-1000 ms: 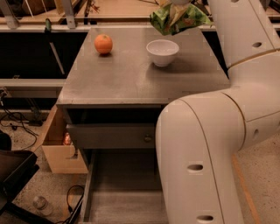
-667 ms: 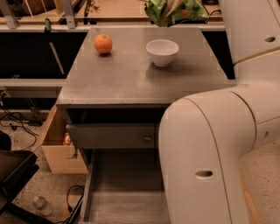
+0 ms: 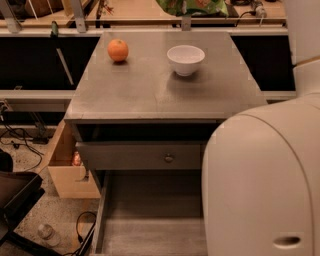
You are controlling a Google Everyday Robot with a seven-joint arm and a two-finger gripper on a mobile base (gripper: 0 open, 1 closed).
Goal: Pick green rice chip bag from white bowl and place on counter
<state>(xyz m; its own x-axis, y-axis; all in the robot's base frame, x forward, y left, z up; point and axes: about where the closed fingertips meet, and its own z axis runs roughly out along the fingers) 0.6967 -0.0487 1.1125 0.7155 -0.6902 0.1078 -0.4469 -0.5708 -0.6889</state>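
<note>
The green rice chip bag (image 3: 191,6) hangs in the air at the top edge of the view, above and behind the white bowl (image 3: 185,59), and only its lower part shows. The bowl stands empty on the grey counter (image 3: 150,92), right of centre. The gripper is out of view above the top edge, where the bag is cut off. My white arm (image 3: 265,175) fills the right side of the view.
A round orange (image 3: 118,50) sits on the counter's back left. Below the top is a drawer front with a small knob (image 3: 169,158) and an open lower drawer (image 3: 150,215). A cardboard box (image 3: 65,167) and cables lie on the floor at the left.
The bag has moved left and upward along the top edge, from above the counter's right corner to behind the bowl. The bowl and orange have not moved on the counter.
</note>
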